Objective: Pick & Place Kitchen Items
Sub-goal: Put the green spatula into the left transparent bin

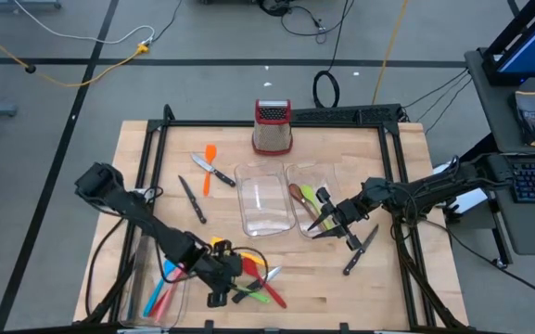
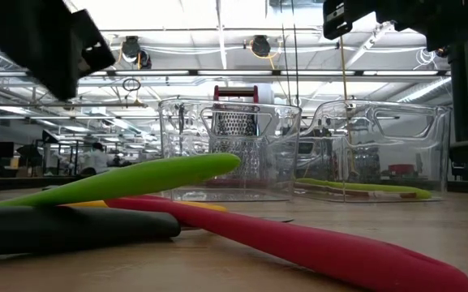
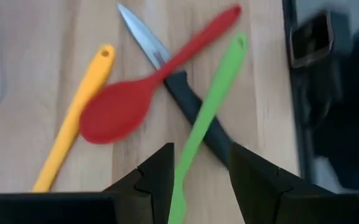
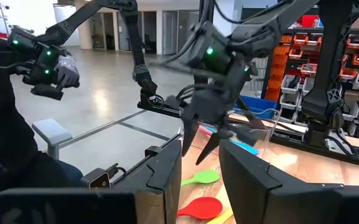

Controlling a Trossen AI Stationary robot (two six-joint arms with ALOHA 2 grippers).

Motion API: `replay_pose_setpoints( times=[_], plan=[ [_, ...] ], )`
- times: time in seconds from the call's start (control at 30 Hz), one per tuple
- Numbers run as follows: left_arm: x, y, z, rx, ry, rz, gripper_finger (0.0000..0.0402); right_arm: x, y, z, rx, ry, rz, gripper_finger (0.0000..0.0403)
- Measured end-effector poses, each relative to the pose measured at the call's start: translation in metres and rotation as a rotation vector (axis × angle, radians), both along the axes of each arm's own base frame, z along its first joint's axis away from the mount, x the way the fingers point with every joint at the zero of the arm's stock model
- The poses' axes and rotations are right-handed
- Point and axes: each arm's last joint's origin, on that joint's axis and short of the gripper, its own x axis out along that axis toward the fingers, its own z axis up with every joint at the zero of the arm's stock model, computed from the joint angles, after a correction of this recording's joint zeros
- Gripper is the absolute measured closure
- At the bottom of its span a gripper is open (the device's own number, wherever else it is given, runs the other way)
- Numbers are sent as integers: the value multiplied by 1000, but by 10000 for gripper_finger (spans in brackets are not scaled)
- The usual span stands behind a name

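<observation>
The left gripper hovered, fingers parted and empty, over the green spatula near the tabletop's front edge; the right gripper's grip could not be told.

At the near edge you had a crossed pile: a red spoon lay over a black-handled knife, a green spatula slanted across the knife's handle, and a yellow spoon lay just beside them. An orange spatula and two more knives lay farther back. Another knife rested alone towards your right.
</observation>
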Motion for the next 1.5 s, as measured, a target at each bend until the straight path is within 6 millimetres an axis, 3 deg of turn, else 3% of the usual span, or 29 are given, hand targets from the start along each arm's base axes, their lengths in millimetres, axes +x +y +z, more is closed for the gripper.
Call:
replay_pose_setpoints(
  times=[0.6,1.33,1.5],
  plan=[
    [6,-14,-46,146,54,-169,254,0,0,0,0,1,-1,303],
    [10,-14,-73,248,92,-219,255,0,0,0,0,1,-1,303],
    [9,-14,-75,246,102,-226,286,0,0,0,3,2,-1,303]
  ],
)
